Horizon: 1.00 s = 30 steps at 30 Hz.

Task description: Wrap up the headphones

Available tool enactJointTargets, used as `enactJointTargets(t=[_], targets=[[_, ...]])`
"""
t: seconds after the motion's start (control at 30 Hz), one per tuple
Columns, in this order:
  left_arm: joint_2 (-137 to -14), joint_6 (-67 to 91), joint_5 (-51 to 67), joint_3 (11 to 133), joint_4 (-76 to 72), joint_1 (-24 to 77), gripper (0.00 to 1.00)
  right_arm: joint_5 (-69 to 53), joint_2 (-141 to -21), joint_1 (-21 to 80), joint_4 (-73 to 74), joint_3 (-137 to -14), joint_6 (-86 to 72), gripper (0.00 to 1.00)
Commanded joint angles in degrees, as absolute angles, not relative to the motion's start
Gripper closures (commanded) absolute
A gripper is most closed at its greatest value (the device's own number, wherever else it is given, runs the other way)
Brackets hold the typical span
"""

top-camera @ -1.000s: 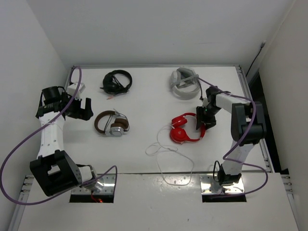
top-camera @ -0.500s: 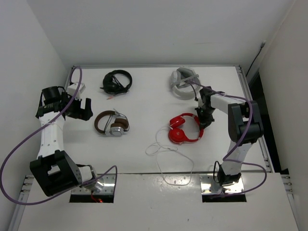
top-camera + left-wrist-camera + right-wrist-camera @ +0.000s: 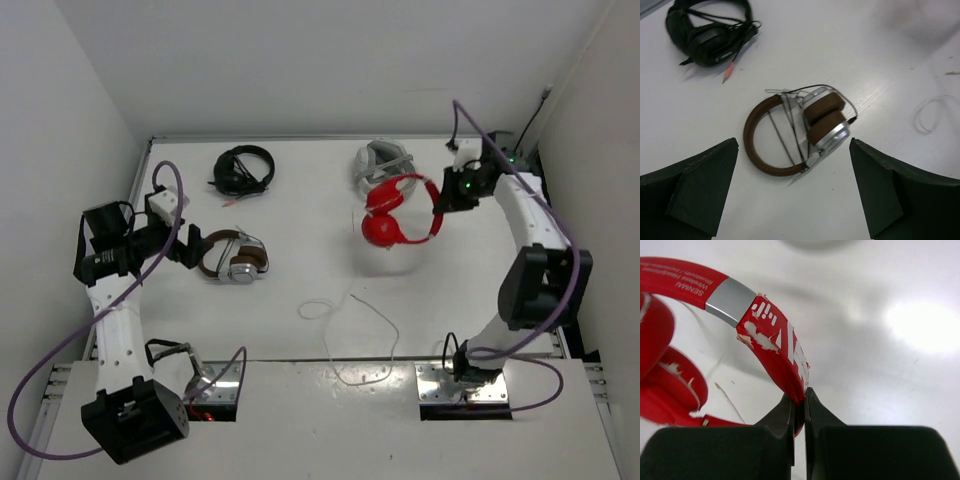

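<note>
The red headphones (image 3: 398, 212) hang in the air over the back right of the table, earcups down. My right gripper (image 3: 441, 194) is shut on their headband (image 3: 774, 338), which is pinched between the fingertips in the right wrist view (image 3: 800, 401). Their thin white cable (image 3: 352, 318) trails down from them and lies in loose loops on the table near the front. On the left side, my left gripper (image 3: 190, 250) stands open with nothing between its fingers (image 3: 695, 186), just beside brown-and-silver headphones.
Brown-and-silver headphones (image 3: 800, 131) lie flat just ahead of the left gripper (image 3: 792, 192). Black headphones (image 3: 243, 170) lie at the back left. A grey-white headset (image 3: 380, 158) sits at the back, right behind the raised red pair. White walls enclose the table.
The right gripper shut on the red headband and lifted the headphones off the table, up and toward the back. The cable dragged after them. The left arm swung in toward the brown headphones.
</note>
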State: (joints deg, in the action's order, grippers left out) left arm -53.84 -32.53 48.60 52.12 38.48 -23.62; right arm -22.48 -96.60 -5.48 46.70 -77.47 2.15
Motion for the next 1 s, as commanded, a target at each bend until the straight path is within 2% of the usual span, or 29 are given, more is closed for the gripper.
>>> enactJointTargets(t=[0.0,0.17,0.37,0.47,0.53,0.67,0.73,0.83,0.9,0.97], targets=[[-52.21,-32.44,62.81,50.02,36.83,-24.17,0.0,-38.22,-89.22,-7.38,52.29,-85.24,8.95,1.0],[-50.98,-20.97,71.88,48.0,31.76,-21.28,0.0,-46.39,-82.46,-7.91,57.65,-88.67,10.99,1.0],[-49.92,-12.66,73.83,45.09,24.62,-14.69,0.0,-45.71,-76.04,-3.27,56.44,-91.58,7.39,1.0],[-50.62,-16.52,64.72,50.43,23.56,-8.01,0.0,-44.21,-74.8,-1.24,55.9,-92.64,5.45,1.0],[-54.3,-13.3,53.34,58.13,19.08,-5.29,0.0,-43.59,-74.27,-1.23,55.9,-92.64,4.31,1.0],[-65.99,-13.27,51.42,69.66,24.07,-3.17,0.0,-42.37,-72.96,-1.23,54.76,-92.64,2.29,1.0],[-68.47,-13.27,51.94,69.7,24.61,-0.1,0.0,-41.31,-72.95,-1.76,53.96,-92.64,1.76,1.0],[-68.12,-12.31,49.32,61.73,16.99,6.65,0.0,-38.68,-71.2,-2.37,51.25,-92.64,-1.22,1.0],[-65.31,-10.04,44.85,50.42,7.19,12.27,0.0,-36.75,-69.45,-3.6,48.71,-92.03,-4.11,1.0],[-64.6,-10.02,41.34,47.14,2.65,16.68,0.0,-34.03,-68.3,-4.21,47.12,-92.02,-5.87,1.0]])
